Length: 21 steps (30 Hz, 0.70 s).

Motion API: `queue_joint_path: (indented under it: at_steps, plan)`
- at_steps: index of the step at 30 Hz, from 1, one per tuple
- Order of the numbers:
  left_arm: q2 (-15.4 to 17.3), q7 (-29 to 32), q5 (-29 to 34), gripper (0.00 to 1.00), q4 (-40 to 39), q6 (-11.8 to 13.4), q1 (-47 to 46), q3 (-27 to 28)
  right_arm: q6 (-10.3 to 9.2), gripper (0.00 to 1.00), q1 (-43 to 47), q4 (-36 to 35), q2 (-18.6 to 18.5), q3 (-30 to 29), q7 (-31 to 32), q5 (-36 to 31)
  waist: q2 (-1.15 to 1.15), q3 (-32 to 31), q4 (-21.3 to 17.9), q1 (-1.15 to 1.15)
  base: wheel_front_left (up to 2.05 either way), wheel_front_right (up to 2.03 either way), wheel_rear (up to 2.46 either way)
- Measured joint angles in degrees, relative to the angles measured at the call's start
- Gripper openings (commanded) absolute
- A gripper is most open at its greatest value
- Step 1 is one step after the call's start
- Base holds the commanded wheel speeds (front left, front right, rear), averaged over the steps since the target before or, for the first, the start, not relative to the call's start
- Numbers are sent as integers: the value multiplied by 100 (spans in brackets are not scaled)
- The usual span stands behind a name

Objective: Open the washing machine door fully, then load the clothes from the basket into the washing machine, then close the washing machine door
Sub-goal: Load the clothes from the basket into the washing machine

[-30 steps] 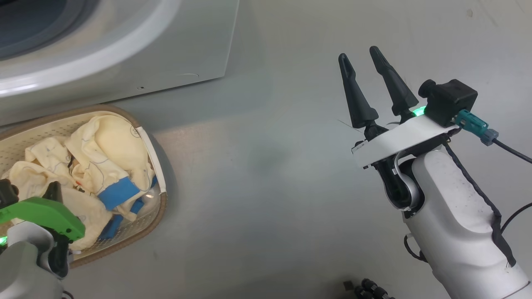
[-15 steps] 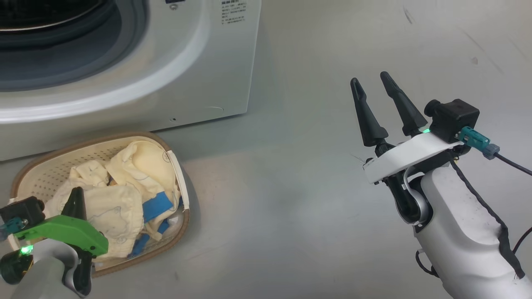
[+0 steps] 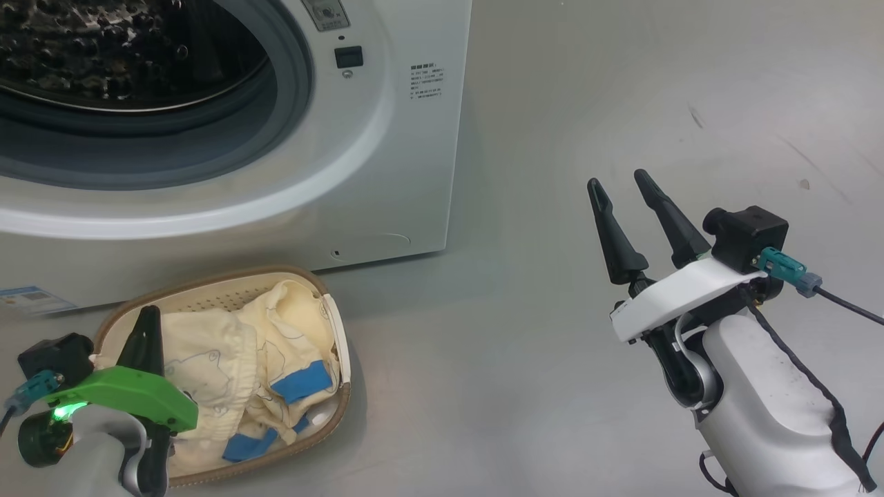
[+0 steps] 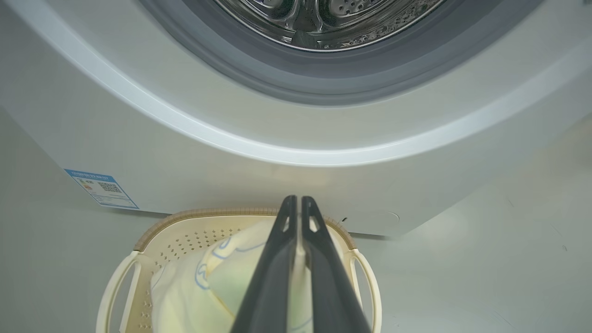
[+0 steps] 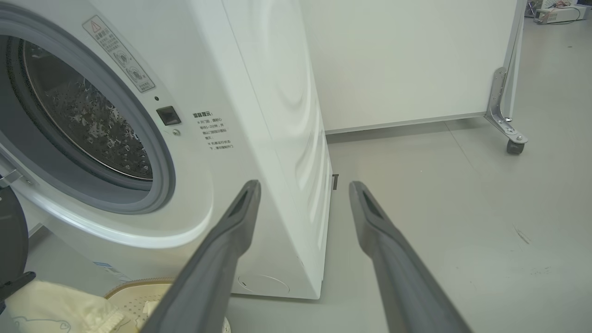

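Grey smooth floor (image 3: 525, 386) runs across the scene, and a white panel on castors stands at the far right behind it. On the left, the washing machine (image 3: 387, 172) stands with its opening uncovered, so the perforated steel drum (image 3: 124, 48) and the grey gasket (image 3: 283, 117) show. In the right wrist view a dark curved edge at the far left, beside a hinge, looks like the washing machine door (image 5: 9, 240), swung clear of the opening. A blue label sticker (image 3: 27, 300) sits at the machine's lower left corner.

Just in front of the machine, on the near left, the basket (image 3: 207, 281) rests on the floor. It holds the clothes (image 3: 276, 345), cream with blue bands, heaped inside.

Over the left part of the basket, the left gripper (image 3: 146, 324) points toward the machine. Its fingers are clenched together, with a pale strip of cream cloth nipped between them; the garment drapes below the fingers.

Well apart on the right, the right gripper (image 3: 617, 179) hangs over bare floor, with its fingers spread wide and nothing between them.
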Motion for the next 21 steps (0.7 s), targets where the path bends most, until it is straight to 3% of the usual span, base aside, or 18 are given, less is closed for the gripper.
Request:
queue_joint_path:
  at_steps: [13, 21]
  plan:
    - [118, -51, 49, 0, -844, 0, 316, 77, 0, 100, 440, 78, -148, 38, 1, 203, 0, -776, 156, 0, 0, 0, 0]
    - [163, -52, 400, 0, -1718, 0, 392, 311, 0, 100, 621, 71, -227, 38, 1, 274, 0, -1093, 246, 0, 0, 0, 0]
